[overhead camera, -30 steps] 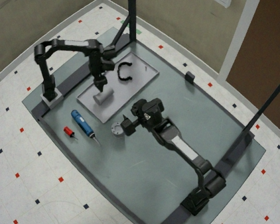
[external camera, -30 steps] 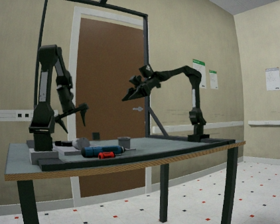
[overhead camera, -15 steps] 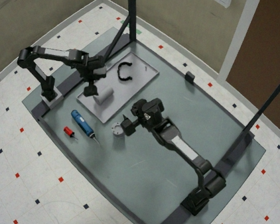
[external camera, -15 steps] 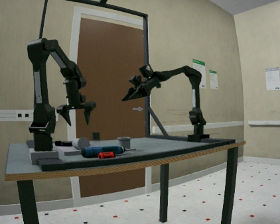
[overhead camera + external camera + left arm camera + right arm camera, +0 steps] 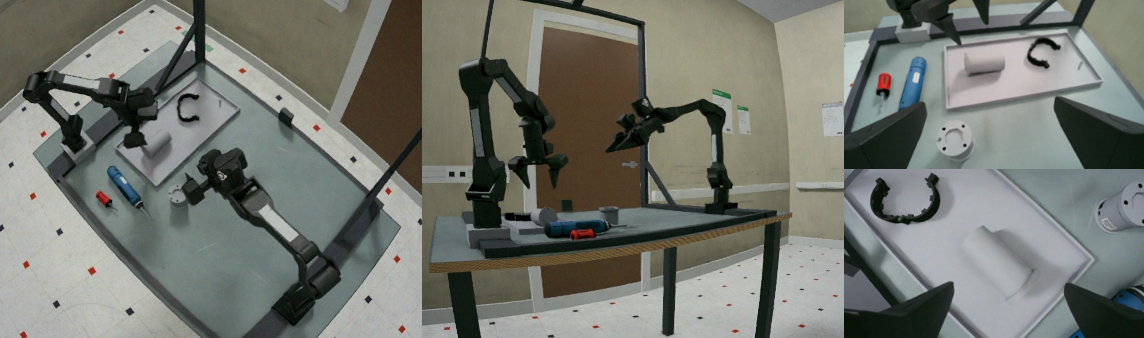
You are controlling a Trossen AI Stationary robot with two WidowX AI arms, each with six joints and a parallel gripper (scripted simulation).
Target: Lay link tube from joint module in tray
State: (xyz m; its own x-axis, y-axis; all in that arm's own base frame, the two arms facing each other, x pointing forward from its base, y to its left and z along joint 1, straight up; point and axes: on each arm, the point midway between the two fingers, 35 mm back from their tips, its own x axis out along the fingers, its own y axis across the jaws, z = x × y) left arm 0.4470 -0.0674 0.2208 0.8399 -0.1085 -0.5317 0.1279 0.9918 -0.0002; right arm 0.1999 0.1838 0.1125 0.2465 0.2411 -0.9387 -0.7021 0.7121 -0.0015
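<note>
The pale grey link tube (image 5: 157, 142) lies on its side in the grey tray (image 5: 180, 130), near the tray's end; it also shows in the left wrist view (image 5: 984, 63) and the right wrist view (image 5: 996, 261). The joint module (image 5: 177, 194) stands upright on the table just outside the tray, also seen in the left wrist view (image 5: 955, 140). My right gripper (image 5: 134, 137) is open and empty, hovering above the tube (image 5: 544, 216). My left gripper (image 5: 189, 185) is open and empty, raised high beside the joint module (image 5: 608, 214).
A black clamp ring and a small pin (image 5: 219, 103) lie in the tray's far half. A blue screwdriver (image 5: 125, 186) and a red tool (image 5: 103, 198) lie on the table beside the tray. A small black box (image 5: 286, 116) sits at the table's far edge.
</note>
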